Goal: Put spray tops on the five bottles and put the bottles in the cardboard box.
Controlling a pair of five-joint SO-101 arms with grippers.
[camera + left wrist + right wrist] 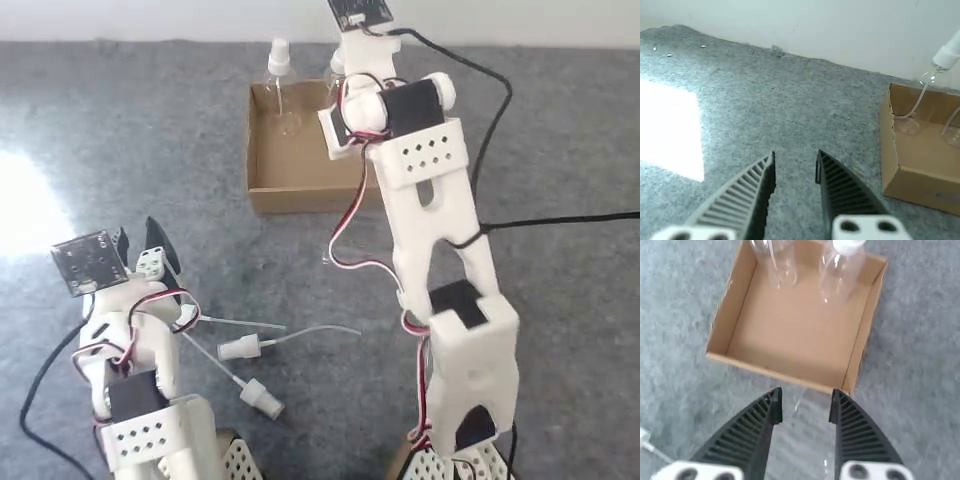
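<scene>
standing upright in the cardboard box (290, 200), close together at its far end, are two bottles. the left bottle (279, 70) has a white spray top fitted, with its tube showing inside. the right bottle (840, 270) is also white-topped. the remainder of the box floor is bare. finding: two of the five units are judged complete.

a third bottle (807, 440), clear and traceable mainly by glints, lies on the table below the right gripper (805, 400), just outside the near wall of the box. the jaws are set fairly narrow above it, and it is judged not to be held. whether it carries a top cannot be told.

on the table (120, 120), well apart from the box and near the left arm, lie the first spray top (240, 348) and the second spray top (262, 398), both loose with their tubes trailing. a thin tube (240, 323) runs out from beside that arm, and its head is hidden.

the left gripper (150, 255) hangs over bare table near those loose tops. its jaws are moderately parted with nothing between them.

outstanding, as judged from this layout: three bottles remain to be boxed. the loose tops on the table suggest at least two fittings are not yet done. the task stands at a little under half.
</scene>
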